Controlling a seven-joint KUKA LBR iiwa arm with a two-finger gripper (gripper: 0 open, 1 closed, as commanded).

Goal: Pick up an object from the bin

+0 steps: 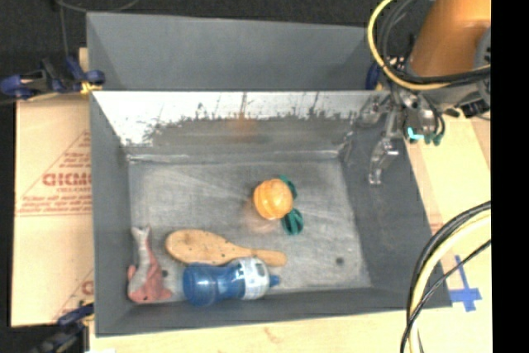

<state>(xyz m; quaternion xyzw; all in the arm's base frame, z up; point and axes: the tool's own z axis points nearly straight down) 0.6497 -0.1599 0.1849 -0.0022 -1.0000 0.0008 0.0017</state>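
1. My gripper [378,165] hangs over the right-hand wall of the bin [207,132], near its far corner. I cannot tell whether it is open or closed, and I see nothing gripped.
2. Nearest to it, down-left and well apart, lies an orange round toy [272,199] with green leaves.
3. Farther down-left lie a tan paddle [207,247], a blue bottle [216,283] and a pink fish toy [145,270].
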